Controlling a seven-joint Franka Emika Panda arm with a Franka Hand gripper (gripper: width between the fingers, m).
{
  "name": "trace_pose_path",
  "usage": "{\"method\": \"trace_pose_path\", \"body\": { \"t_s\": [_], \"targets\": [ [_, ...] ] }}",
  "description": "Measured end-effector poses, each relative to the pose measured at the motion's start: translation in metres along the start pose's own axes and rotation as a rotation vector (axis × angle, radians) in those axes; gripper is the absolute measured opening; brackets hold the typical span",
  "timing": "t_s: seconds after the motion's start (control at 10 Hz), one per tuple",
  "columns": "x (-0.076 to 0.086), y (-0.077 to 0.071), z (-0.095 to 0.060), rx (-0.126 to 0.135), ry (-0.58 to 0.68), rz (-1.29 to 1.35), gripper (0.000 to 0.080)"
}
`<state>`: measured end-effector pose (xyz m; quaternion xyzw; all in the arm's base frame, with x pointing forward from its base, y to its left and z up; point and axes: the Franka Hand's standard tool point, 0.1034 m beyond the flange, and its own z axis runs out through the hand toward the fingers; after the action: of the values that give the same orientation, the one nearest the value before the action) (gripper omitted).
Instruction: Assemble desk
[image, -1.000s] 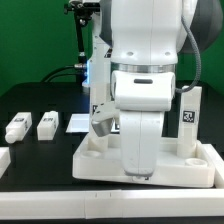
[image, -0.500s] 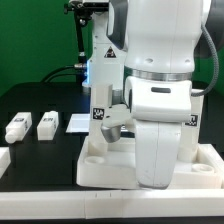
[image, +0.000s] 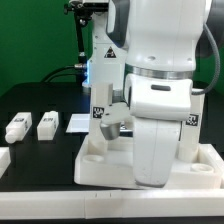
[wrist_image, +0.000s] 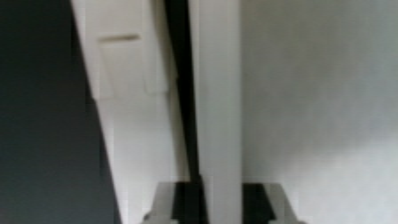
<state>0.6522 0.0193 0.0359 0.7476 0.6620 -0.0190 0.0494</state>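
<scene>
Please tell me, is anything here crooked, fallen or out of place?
Nothing stands out. The desk top lies flat, two standing legs are upright at two corners, and a loose leg and a second loose leg lie neatly on the table.

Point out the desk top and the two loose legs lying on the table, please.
desk top (image: 100, 172), exterior view, its front wall.
loose leg at the exterior view's far left (image: 17, 127), exterior view, its top face.
loose leg beside it (image: 47, 124), exterior view, its top face.
</scene>
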Motion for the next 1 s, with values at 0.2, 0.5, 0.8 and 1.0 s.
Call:
{"method": "trace_pose_path", "body": {
  "t_s": [0.2, 0.5, 0.8, 1.0],
  "targets": [
    [-0.005, 0.0, -0.002, 0.028, -0.009, 0.007, 0.0051],
    [-0.002, -0.005, 0.006, 0.04, -0.011, 0.015, 0.0051],
    [-0.003, -0.007, 0.01, 0.047, -0.014, 0.015, 0.0051],
    [-0.004, -0.008, 0.011, 0.049, -0.014, 0.016, 0.0051]
  ]
}}
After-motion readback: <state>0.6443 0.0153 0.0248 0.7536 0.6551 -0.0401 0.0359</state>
